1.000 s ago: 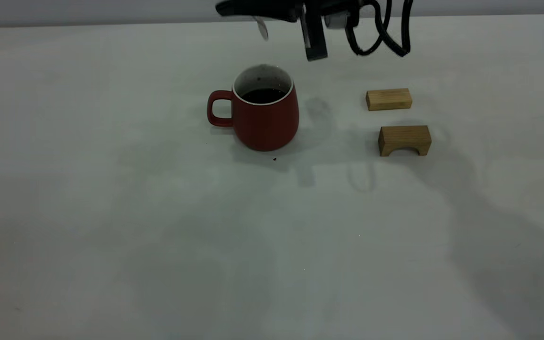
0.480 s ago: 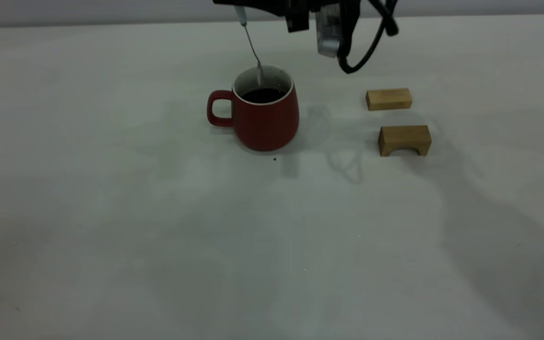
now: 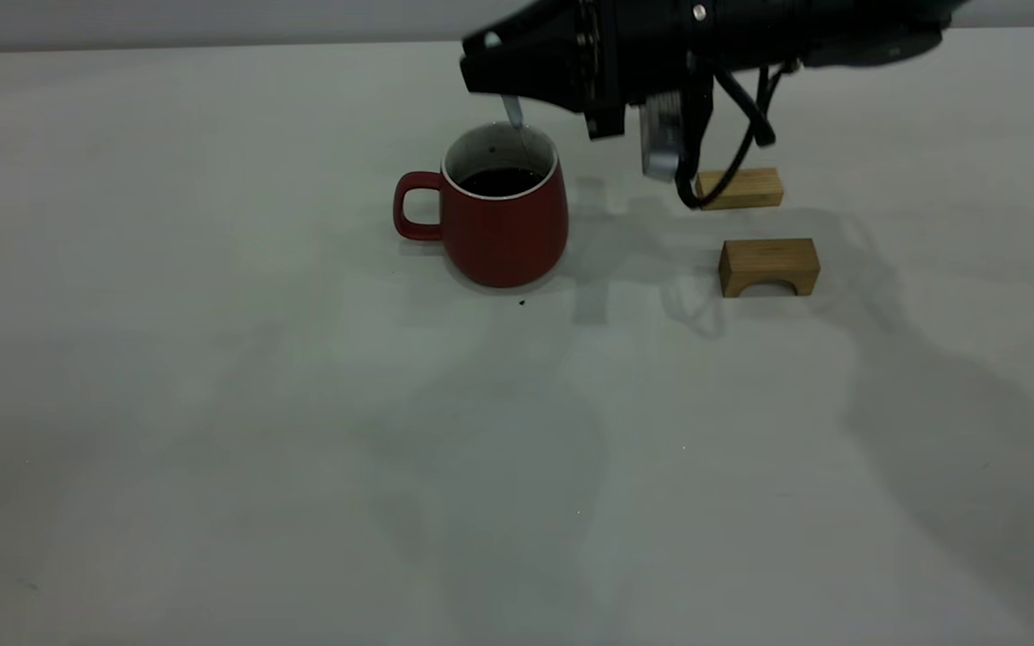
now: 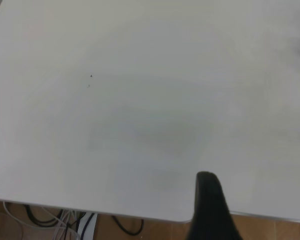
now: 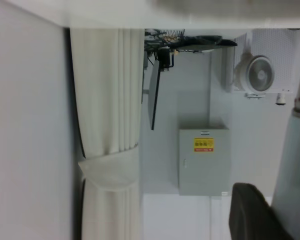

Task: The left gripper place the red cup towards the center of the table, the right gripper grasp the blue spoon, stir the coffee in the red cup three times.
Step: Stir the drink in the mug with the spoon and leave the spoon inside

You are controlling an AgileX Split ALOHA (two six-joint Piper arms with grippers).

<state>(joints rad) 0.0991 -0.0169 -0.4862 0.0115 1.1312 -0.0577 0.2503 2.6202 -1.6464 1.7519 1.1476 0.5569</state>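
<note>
Off-white and nearly bare, the desk [image 3: 212, 404] stretches under a grey wall, with a curtain and a fan showing in the right wrist view.

At the far side the right hand [image 3: 492, 65] lies almost level just above the cup [image 3: 501, 215], clenched on the spoon [image 3: 514, 121]. The spoon's pale handle shows partly below the black fingers, with the thin stem under it, hanging down past the white rim. Its bowl is hidden inside the cup, so I cannot tell whether it reaches the coffee [image 3: 501, 181].

The cup stands upright near the middle of the desk, its loop handle pointing toward the left arm's side. A dark speck lies on the desk just in front of its base. Two wooden blocks sit apart on the right arm's side, the plain block [image 3: 739, 188] farther back and the arched block [image 3: 769, 266] nearer.

The left hand [image 4: 210, 207] hangs over bare desk near its edge, well away from the cup; only one dark finger shows, so its state cannot be told.

The spoon looks light, stiff and slim, likely to twist in a loose grip, so a firm hold high on the handle suits stirring. The cup is probably heavy, breakable ceramic; it should stay put under gentle circles, though knocks against the rim could slop coffee.
</note>
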